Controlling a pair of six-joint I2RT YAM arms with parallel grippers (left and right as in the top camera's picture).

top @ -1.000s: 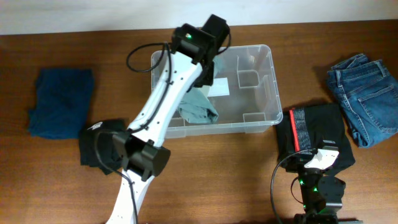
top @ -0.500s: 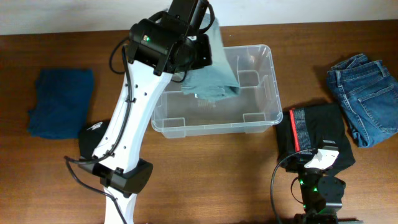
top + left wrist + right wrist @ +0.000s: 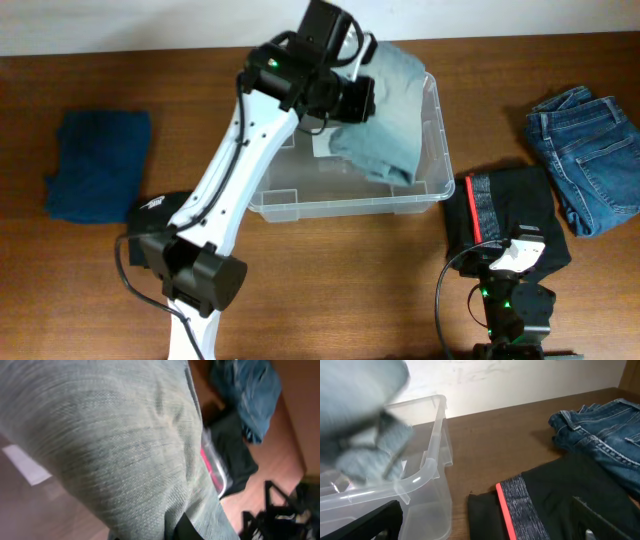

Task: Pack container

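Observation:
The container (image 3: 352, 206) is a clear plastic tub at the middle of the table. It also shows in the right wrist view (image 3: 422, 477). My left gripper (image 3: 352, 97) is shut on a grey-green garment (image 3: 388, 120) and holds it up over the tub's right half. The cloth hangs down just inside the right wall. In the left wrist view the garment (image 3: 115, 445) fills much of the frame and a dark fingertip (image 3: 183, 532) shows. My right gripper (image 3: 485, 527) is open and empty, low over a black garment with a red stripe (image 3: 520, 510), right of the tub.
A folded dark blue cloth (image 3: 98, 165) lies at the far left. A black garment (image 3: 150, 240) lies by the left arm's base. Blue jeans (image 3: 585, 155) lie at the far right. The black red-striped garment (image 3: 510, 205) lies at the tub's front right corner.
My left gripper has lifted the grey-green garment out of the tub's front left and carried it up and to the right. The right arm has not moved.

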